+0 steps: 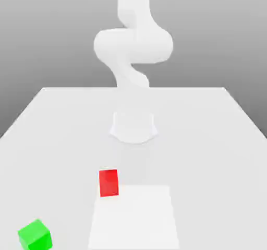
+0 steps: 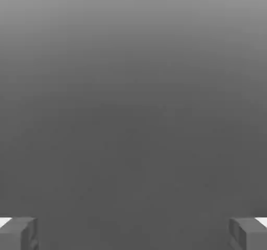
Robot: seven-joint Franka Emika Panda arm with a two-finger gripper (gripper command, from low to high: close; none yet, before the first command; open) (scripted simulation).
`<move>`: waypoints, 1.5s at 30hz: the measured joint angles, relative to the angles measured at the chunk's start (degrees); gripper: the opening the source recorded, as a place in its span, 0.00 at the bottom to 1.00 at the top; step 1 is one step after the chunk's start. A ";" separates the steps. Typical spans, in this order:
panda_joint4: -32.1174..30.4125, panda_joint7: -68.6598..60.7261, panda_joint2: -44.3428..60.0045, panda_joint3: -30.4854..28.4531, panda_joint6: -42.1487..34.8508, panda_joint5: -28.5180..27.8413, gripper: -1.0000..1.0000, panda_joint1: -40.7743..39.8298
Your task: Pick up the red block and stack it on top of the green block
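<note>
The red block point(image 1: 108, 182) lies on the white table point(image 1: 208, 139), a little toward the exterior view's left of centre and in front of the arm's base point(image 1: 133, 126). The green block point(image 1: 35, 235) sits near the front corner on the exterior view's left, well apart from the red one. In the hand view my gripper point(image 2: 133, 234) is open, its two grey fingertips point(image 2: 21, 234) standing wide apart. Nothing is between them, and only a plain grey background lies beyond.
The white arm point(image 1: 133, 45) rises in a bend at the back of the table. A pale rectangular patch point(image 1: 133, 217) covers the front middle, with the red block at its back left corner in the exterior view. The table edges run at both sides.
</note>
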 joint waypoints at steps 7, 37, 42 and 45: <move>-12.80 -4.21 11.38 -2.05 9.31 -3.21 0.50 -1.48; -32.97 -18.89 41.03 -3.31 32.62 0.59 0.00 -8.26; -29.51 -19.23 37.61 -4.11 25.71 3.94 0.00 -8.01; -23.52 -18.85 40.75 -4.91 22.71 7.47 0.00 -8.76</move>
